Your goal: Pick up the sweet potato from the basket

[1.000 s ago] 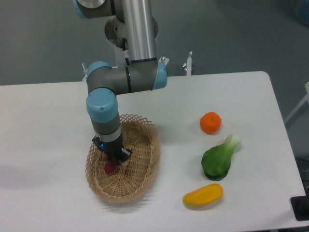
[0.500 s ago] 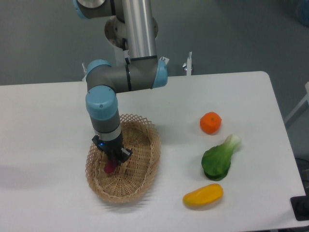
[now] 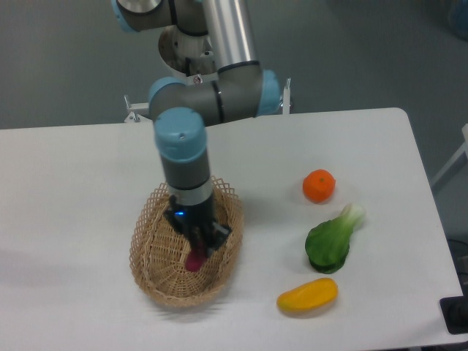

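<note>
One basket (image 3: 150,252), one sweet potato (image 3: 194,261), one orange (image 3: 319,186), one bok choy (image 3: 330,241), one mango (image 3: 307,296)

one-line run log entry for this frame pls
phase: lifting | gripper: shut on small magenta sweet potato | over: oval tan wicker basket | task: not finished

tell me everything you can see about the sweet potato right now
The sweet potato shows only as a small magenta-purple piece, smooth-looking, poking out below the gripper. The dark fingers cover its upper part, so its full shape is hidden. It stands roughly upright, over the inside of the tan wicker basket, right of the middle. The gripper appears shut on it; whether it touches the basket floor cannot be told.
</note>
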`<state>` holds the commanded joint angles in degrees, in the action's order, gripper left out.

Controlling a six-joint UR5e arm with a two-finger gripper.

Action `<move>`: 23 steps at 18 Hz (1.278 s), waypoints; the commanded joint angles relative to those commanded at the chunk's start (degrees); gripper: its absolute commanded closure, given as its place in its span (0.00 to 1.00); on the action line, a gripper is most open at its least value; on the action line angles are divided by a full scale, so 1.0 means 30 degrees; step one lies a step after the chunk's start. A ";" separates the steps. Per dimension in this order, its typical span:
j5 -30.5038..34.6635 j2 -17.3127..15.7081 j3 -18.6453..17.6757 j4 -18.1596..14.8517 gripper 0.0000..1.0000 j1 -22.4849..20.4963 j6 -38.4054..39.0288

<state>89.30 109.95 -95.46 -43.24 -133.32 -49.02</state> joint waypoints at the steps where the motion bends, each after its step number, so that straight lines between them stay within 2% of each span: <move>1: -0.0087 -0.0291 0.0234 -0.0233 0.72 -0.0555 -0.0850; 8: -0.0935 -0.1027 0.2490 -0.4038 0.72 -0.4130 -0.5569; 11: -0.1230 -0.1260 0.2960 -0.5096 0.72 -0.5274 -0.7562; 15: -0.1348 -0.1261 0.3079 -0.5245 0.72 -0.6096 -0.8300; 23: -0.1348 -0.1261 0.3108 -0.5245 0.72 -0.6186 -0.8622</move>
<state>85.25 106.17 -86.13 -58.97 -151.88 -74.88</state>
